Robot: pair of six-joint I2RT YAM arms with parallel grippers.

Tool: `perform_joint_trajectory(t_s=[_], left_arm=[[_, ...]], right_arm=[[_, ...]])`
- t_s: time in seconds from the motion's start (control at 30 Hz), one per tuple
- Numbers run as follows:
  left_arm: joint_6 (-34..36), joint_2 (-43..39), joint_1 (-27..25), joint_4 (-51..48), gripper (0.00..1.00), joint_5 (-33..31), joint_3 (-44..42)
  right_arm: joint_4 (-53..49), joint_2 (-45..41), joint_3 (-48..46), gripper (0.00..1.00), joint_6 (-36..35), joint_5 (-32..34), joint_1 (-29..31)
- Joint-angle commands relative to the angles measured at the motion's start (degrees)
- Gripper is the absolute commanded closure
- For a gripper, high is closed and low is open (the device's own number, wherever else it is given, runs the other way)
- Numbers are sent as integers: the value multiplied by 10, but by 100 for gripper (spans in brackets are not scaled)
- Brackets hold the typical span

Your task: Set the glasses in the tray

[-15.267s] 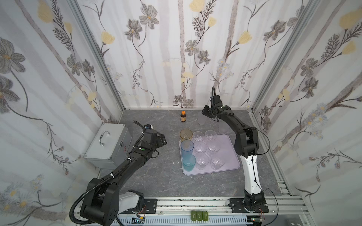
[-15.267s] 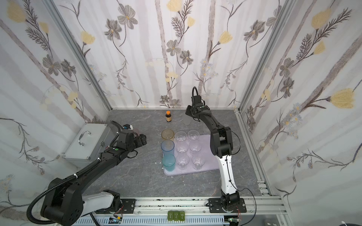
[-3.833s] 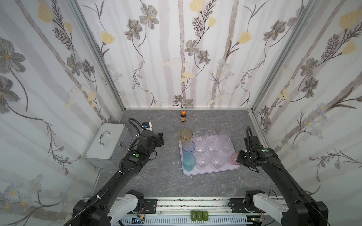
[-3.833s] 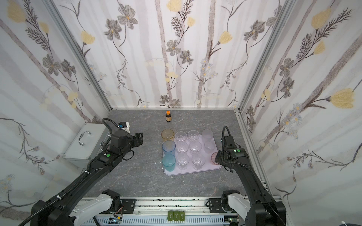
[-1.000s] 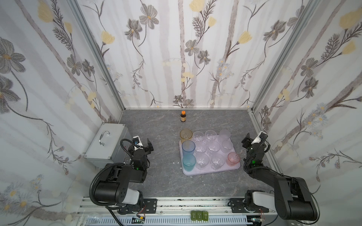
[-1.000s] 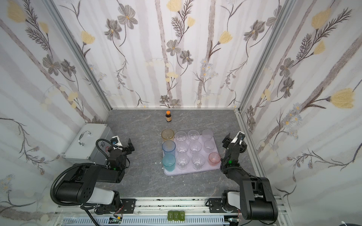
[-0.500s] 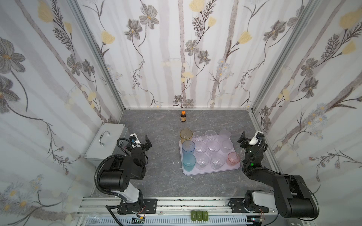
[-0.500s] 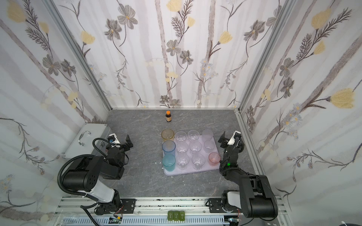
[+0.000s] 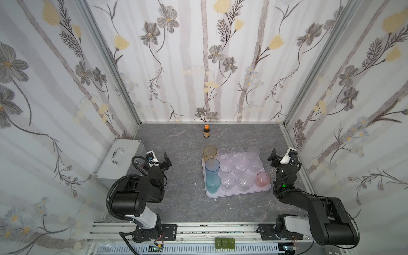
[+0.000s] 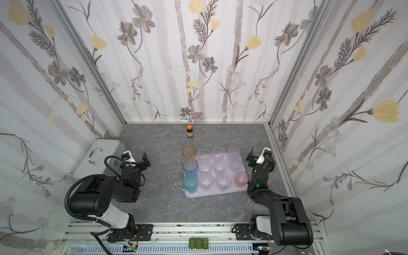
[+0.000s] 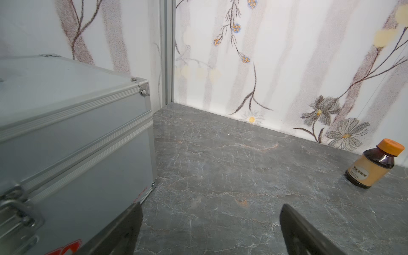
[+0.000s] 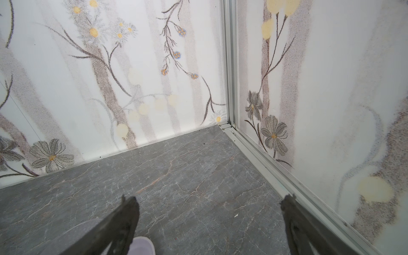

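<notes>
Left gripper (image 9: 154, 162) and right gripper (image 9: 284, 160) both hang released, holding nothing, on either side of the tray (image 9: 234, 194) on the counter (image 9: 187, 198). There we see the glasses (image 9: 240, 164) upright in rows, centre-right of the frame.

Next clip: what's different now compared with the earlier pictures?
The tray gained two frosted glasses and a pink glass along its right side; the right gripper let the pink one go. Both arms folded back toward their bases, left gripper and right both open, empty. The bottle, case and other glasses stayed put.
</notes>
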Motion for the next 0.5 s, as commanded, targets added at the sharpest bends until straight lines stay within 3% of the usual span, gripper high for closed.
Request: perform_joint_trajectory(t_s=[0.0, 0.33, 0.47], left_arm=[[1, -3, 0, 13, 0, -2, 2], [5, -1, -1, 13, 0, 1, 4], [19, 0, -1, 13, 0, 36, 5]], right_arm=[[26, -1, 1, 0, -9, -3, 2], [26, -1, 1, 0, -10, -4, 2], [26, -1, 1, 0, -10, -5, 2]])
